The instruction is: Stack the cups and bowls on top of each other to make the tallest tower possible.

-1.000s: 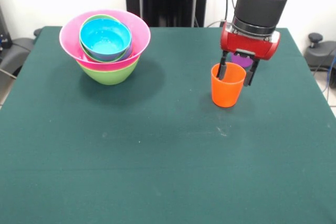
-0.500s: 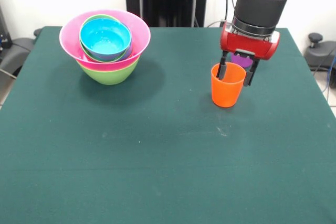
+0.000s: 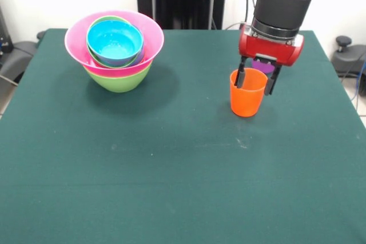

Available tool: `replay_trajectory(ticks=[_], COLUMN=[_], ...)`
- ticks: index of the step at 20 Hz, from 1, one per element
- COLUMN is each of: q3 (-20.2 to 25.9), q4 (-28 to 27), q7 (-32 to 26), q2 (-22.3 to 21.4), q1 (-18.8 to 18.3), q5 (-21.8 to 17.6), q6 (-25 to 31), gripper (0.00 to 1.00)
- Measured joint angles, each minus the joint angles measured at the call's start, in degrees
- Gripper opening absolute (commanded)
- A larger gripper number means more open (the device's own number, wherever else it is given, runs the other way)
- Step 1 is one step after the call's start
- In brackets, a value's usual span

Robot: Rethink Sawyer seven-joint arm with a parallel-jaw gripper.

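Gripper at the orange cup, bowl tower apart

Front view: the gripper (image 3: 255, 82) hangs spread open over the orange cup (image 3: 247, 93), one finger inside its rim, one beyond; the purple cup (image 3: 263, 65) stands behind, and the tower (image 3: 114, 50) sits well apart on the green table (image 3: 171, 170).

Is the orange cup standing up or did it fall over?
Standing up. The orange cup sits on the table with its open mouth facing upward, and the tool is at its rim.

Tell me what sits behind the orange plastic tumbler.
Behind the orange plastic tumbler, a purple translucent cup shows just above its rim, between the gripper fingers. The tumbler and gripper cover most of it.
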Motion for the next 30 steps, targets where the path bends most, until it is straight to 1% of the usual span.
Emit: replay_trajectory(ticks=[1,6,11,14,15,17,20,21,22,24,25,30], q3=[-0.7,-2.4,-2.4,-1.9,-1.5,-0.3,0.9,1.7,2.1,2.5,3.0,4.3], q4=[0.0,0.0,0.9,2.0,2.3,2.4,2.4,2.4,2.3,2.3,2.3,2.3], q7=[0.0,0.0,0.0,0.0,0.0,0.0,0.0,0.0,0.0,0.0,0.0,0.0], q2=[0.0,0.0,-1.7,-4.9,-6.6,-10.4,-13.6,-15.9,-17.1,-18.3,-20.0,-23.0], q1=[0.4,1.2,0.7,-0.5,-1.2,-3.4,-5.5,-7.1,-7.9,-8.8,-9.8,-11.4], q5=[0.1,0.1,0.1,0.2,0.2,0.5,1.0,1.5,1.8,2.1,2.2,2.2], q6=[-1.0,-2.4,-2.5,-2.1,-1.5,0.8,3.5,6.0,7.3,8.7,10.3,12.3], gripper=[1.00,1.00,1.00,1.00,1.00,1.00,1.00,1.00,1.00,1.00,1.00,1.00])
